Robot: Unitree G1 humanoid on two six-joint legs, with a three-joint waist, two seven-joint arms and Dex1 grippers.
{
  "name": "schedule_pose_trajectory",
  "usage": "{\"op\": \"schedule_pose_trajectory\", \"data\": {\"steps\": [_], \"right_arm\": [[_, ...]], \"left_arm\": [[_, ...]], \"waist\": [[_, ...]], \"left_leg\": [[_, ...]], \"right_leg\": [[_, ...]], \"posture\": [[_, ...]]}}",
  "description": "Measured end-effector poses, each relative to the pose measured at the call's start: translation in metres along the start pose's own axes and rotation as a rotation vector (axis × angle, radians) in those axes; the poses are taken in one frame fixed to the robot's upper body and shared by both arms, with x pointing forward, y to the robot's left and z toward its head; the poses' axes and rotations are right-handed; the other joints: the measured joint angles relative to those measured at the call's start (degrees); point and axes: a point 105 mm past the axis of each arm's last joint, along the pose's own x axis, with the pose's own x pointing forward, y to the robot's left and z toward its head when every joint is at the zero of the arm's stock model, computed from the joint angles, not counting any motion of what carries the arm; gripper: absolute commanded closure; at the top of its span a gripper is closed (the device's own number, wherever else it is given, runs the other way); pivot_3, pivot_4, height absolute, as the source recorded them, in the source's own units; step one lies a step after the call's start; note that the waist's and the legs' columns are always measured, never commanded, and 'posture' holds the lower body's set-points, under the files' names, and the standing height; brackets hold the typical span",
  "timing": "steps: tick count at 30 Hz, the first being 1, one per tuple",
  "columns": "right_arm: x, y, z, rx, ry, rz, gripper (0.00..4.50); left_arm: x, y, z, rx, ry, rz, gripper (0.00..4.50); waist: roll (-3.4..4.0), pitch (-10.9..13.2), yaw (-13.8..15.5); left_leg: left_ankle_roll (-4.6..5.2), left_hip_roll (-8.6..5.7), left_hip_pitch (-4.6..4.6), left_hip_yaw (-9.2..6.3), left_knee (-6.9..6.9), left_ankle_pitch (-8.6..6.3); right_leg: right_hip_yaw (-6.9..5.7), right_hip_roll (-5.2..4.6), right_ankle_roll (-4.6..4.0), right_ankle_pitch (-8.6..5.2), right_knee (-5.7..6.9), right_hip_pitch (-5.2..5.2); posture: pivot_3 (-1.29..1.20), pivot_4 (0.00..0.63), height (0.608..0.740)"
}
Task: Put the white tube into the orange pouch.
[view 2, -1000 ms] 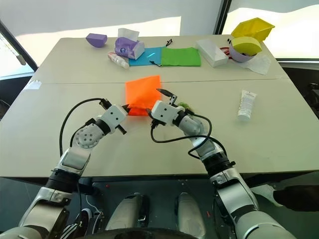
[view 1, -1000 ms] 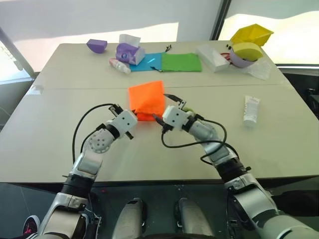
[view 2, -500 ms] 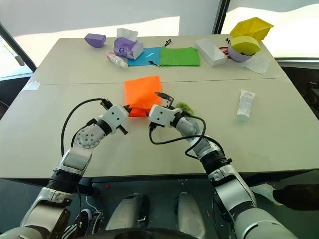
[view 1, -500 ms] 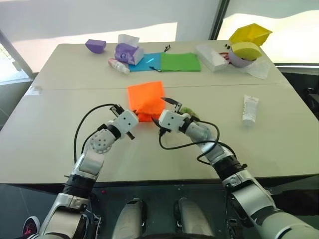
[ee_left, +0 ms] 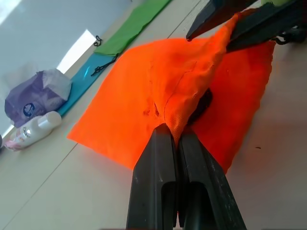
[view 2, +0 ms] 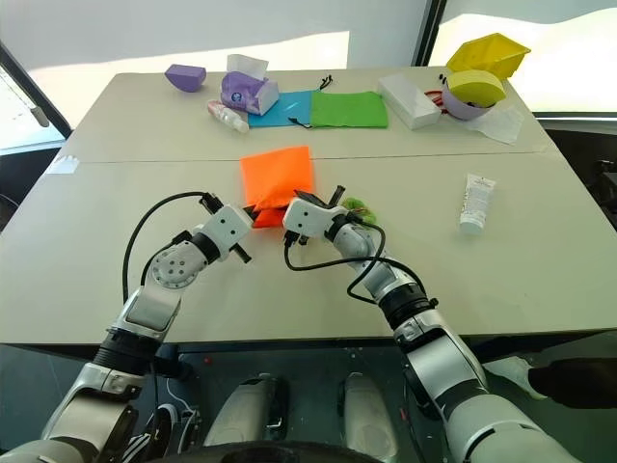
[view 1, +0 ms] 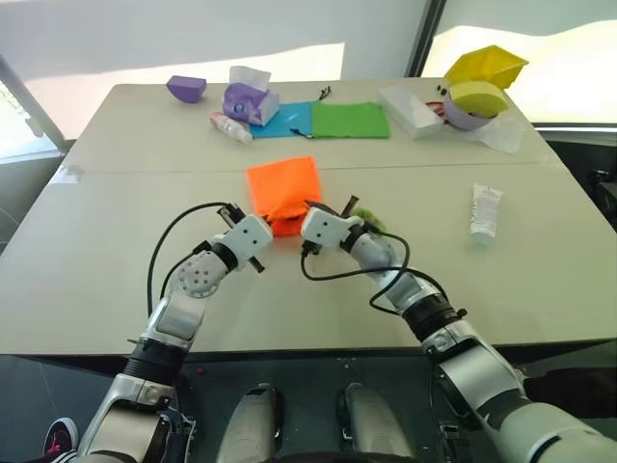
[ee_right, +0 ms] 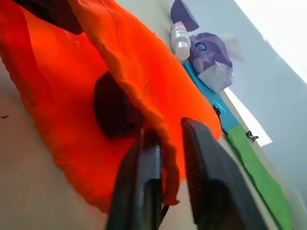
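pouch: soft, limp, light; grip at hem | left fingers: clamped on near hem | right fingers: closing on hem opposite | tube: untouched, light, squashy

bare table around white tube, unobstructed

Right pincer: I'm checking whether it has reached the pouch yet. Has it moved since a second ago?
Yes. The right pincer has shifted left, toward the near edge of the orange pouch, and is closing on its upper fabric layer.
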Motion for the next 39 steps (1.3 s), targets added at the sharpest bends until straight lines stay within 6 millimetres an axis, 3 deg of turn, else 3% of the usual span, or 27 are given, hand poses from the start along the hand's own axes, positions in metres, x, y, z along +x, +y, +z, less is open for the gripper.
{"op": "schedule_pose_trajectory", "data": {"steps": [5, 12, 24, 33, 36, 39], "right_arm": [[-0.011, 0.008, -0.003, 0.029, -0.001, 0.057, 4.46], [-0.033, 0.004, 0.004, -0.005, -0.028, 0.127, 4.46], [-0.078, 0.026, 0.019, 0.014, -0.037, 0.295, 4.46], [-0.087, 0.026, 0.013, 0.0, -0.011, 0.317, 4.46], [-0.087, 0.023, 0.007, 0.025, 0.016, 0.309, 3.65], [-0.088, 0.016, 0.0, 0.051, 0.046, 0.291, 2.17]], "left_arm": [[-0.006, -0.004, 0.001, -0.003, 0.005, -0.015, 4.5], [-0.027, -0.018, 0.015, -0.002, -0.011, -0.109, 4.5], [-0.059, -0.035, 0.022, 0.015, 0.025, -0.255, 4.5], [-0.061, -0.04, 0.023, 0.003, 0.021, -0.275, 4.5], [-0.057, -0.039, 0.023, -0.011, 0.018, -0.258, 4.5], [-0.054, -0.038, 0.019, -0.024, 0.029, -0.238, 4.5]], "waist": [[0.0, 0.0, 0.01], [0.0, 0.01, 0.04], [-0.01, 0.02, 0.23], [-0.02, 0.02, 0.29], [-0.04, 0.03, 0.31], [-0.04, 0.04, 0.32]], "left_leg": [[0.0, 0.0, -0.03, 0.0, -0.01, 0.0], [0.0, 0.02, 0.0, -0.02, -0.01, 0.0], [0.0, 0.05, -0.02, -0.03, -0.04, 0.0], [0.0, 0.04, -0.01, -0.03, -0.03, 0.0], [0.01, 0.04, -0.02, -0.02, -0.03, 0.0], [0.01, 0.04, -0.02, -0.02, -0.03, 0.0]], "right_leg": [[0.01, -0.01, 0.0, 0.0, -0.04, 0.0], [0.02, -0.02, -0.01, -0.01, -0.04, 0.02], [0.03, -0.06, -0.06, -0.03, -0.13, 0.02], [0.03, -0.09, -0.27, -0.1, -0.14, 0.03], [0.02, -0.08, -0.24, -0.08, -0.16, 0.05], [0.02, -0.08, -0.17, -0.04, -0.17, 0.05]], "posture": [[0.0, 0.15, 0.74], [0.0, 0.15, 0.74], [0.0, 0.15, 0.74], [0.0, 0.15, 0.74], [0.0, 0.15, 0.74], [0.0, 0.15, 0.74]]}}
